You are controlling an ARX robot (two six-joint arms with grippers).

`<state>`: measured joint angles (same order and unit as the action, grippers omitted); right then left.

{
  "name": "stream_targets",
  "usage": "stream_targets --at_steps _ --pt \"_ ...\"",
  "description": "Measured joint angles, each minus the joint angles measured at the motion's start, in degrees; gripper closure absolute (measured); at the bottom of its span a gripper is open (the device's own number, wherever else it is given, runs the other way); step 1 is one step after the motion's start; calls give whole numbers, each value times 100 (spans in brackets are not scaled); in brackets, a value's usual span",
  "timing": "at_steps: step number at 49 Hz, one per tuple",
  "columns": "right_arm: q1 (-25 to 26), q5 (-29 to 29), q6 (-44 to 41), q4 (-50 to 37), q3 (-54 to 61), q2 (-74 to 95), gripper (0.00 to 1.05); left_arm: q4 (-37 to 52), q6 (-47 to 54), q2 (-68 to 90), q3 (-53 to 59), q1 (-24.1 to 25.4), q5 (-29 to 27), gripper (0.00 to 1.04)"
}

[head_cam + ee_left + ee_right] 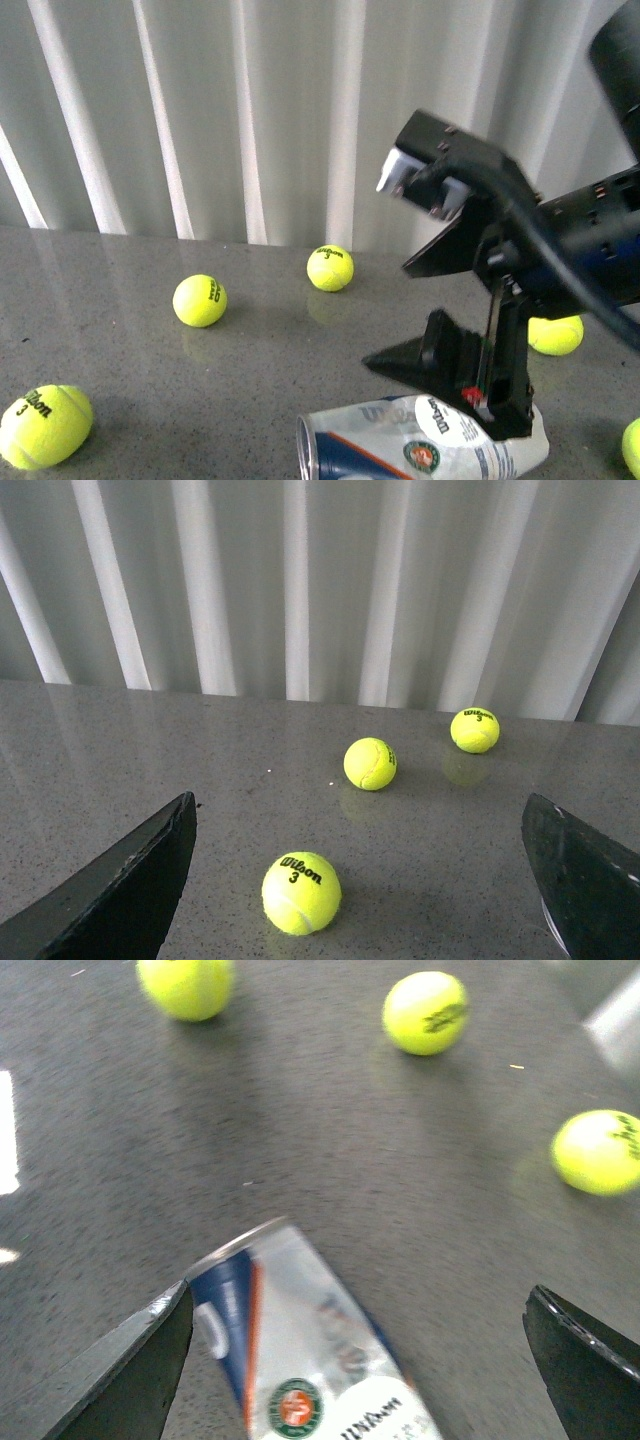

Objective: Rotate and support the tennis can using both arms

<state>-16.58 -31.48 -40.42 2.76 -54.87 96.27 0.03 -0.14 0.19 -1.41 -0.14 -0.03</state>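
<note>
Front view: tennis can (pixel 420 450) lies sideways at 6 o'clock on the grey table (pixel 120 350), contents unclear, right gripper (pixel 385 315) spread wide just above. Left wrist: left gripper (pixel 357 802) gaping too, yellow balls (pixel 300 892) around, white curtain (pixel 300 580) past the table. Right wrist: can sits between the spread fingers (pixel 120 1370).

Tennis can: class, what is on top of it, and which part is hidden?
The right gripper, jaws open, sits over the tennis can lying sideways on the table. Its black body covers part of the can's side; contact cannot be judged.
</note>
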Motion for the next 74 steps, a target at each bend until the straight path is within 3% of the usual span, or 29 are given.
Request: stream_targets --at_steps 5,8,13,18,21,26,31,39,49,52,74 --pt "317 1676 1851 -1200 573 -597 7 0 0 0 0 0 2 7" --pt "426 2194 2592 -1290 640 -706 7 0 0 0 0 0 0 7" --pt "525 2371 3397 -1305 688 -723 7 0 0 0 0 0 2 7" --pt "409 3755 3744 -3563 1512 -614 21 0 0 0 0 0 7 7" --pt "424 4122 3834 -4699 2041 -658 30 0 0 -2 0 0 4 7" --pt "636 4116 3936 -6037 2911 -1239 53 0 -2 -2 0 0 -17 7" --pt "855 3982 3965 -6109 3528 -1805 76 0 0 0 0 0 2 7" --pt "994 3746 3956 -6041 4072 -2358 102 0 0 0 0 0 0 7" --pt "1226 3587 3978 -5934 4736 -3189 101 0 0 0 0 0 2 7" --pt "1486 3182 3978 -5958 4970 -3338 101 0 0 -2 0 0 0 7" --pt "1644 3156 3982 -4118 5434 -5654 101 0 0 0 0 0 0 7"
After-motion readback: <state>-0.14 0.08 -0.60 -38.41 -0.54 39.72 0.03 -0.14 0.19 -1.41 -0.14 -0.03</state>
